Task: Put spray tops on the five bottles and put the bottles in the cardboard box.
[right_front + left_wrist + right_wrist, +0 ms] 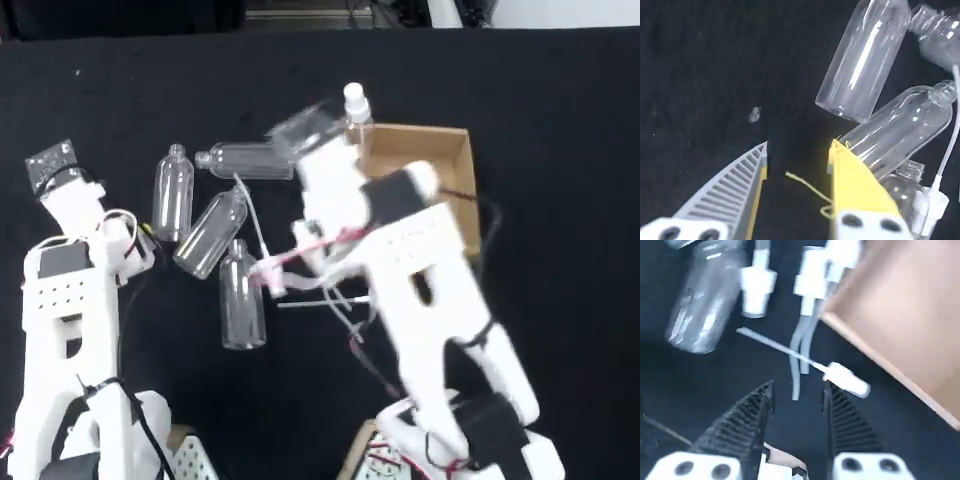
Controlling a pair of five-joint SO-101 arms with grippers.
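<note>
Right wrist view: right claw [798,387] approx half open, empty, over loose spray tops [845,379] w/ tubes on black bench [700,375]; cardboard box [905,315] just beyond. Left claw [799,146] open, empty, beside bottles [865,55]. High view: four uncapped bottles [242,295] lie flat, three necks pointing far, one sideways; capped bottle [355,118] at box's far corner.

Table: a table [560,100] spans almost the whole high view, from 9 o'clock round to 3 o'clock.
Cover: matt black cloth [130,90] with a few pale specks; one lint fleck [755,114] shows in the left wrist view.
Far edge: runs straight across at 12 o'clock.
Behind, 11 o'clock: a dark band [120,15].
Behind, 12 o'clock: a grey-brown strip [300,14] and dark cables [395,10].
Behind, 1 o'clock: a white surface [560,12], the brightest patch.
</note>
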